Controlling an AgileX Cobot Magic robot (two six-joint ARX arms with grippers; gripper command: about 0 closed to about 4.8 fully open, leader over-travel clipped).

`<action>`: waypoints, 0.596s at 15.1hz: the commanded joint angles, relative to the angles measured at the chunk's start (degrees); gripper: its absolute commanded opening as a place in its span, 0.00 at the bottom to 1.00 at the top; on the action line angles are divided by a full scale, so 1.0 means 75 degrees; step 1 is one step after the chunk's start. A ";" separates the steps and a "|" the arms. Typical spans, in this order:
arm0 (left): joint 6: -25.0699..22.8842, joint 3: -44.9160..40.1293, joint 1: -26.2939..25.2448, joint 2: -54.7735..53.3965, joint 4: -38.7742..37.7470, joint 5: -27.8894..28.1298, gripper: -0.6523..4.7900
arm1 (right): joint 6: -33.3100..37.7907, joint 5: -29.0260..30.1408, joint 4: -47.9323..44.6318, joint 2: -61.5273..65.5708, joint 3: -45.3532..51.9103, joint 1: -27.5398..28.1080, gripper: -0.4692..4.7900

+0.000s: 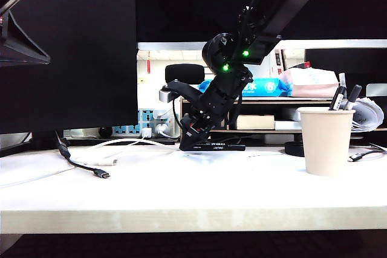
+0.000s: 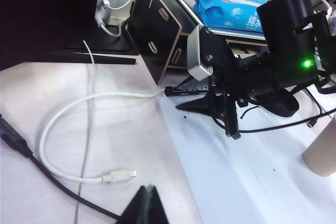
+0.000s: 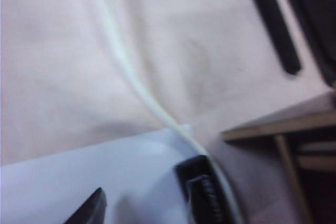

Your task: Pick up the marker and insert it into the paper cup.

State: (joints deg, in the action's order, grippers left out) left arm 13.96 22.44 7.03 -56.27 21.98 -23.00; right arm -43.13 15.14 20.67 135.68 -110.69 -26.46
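On the white table top (image 1: 181,191), near its back edge, lies the long slim black marker with small white lettering (image 1: 213,147). Our right gripper (image 1: 192,142) is low over it, with its jaws nearly half open and nothing between them. In the right wrist view one dark fingertip (image 3: 89,209) stands at one side and the end of the marker (image 3: 202,195) at the other, so the barrel seems not yet centred between the jaws.

To do this step well, we should bring the barrel to the middle of the opening, go down until the fingers almost touch the table, and only then close. A thin white cable (image 2: 79,116) runs just beside the marker; we must not pinch it together with the barrel.

The plain beige paper cup (image 1: 326,140) stands well apart at the right, already with two shorter dark-capped pens (image 1: 343,96) inside.

Our left gripper (image 2: 145,205) hangs away from the marker; only a dark tip of it shows, and it is closed.
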 commanded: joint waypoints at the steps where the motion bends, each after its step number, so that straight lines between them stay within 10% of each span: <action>1: -0.0003 0.0041 0.0009 0.0012 0.0111 -0.0052 0.11 | -0.0029 -0.0367 -0.0385 -0.0023 -0.0035 -0.0015 0.48; 9: -0.0003 0.0041 0.0009 0.0012 0.0131 -0.0058 0.11 | -0.0047 -0.1029 -0.0796 0.0154 -0.0035 -0.0006 0.48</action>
State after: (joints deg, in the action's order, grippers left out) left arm 13.96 22.46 7.03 -56.27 22.06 -23.03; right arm -43.48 8.99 14.81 136.59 -110.76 -26.59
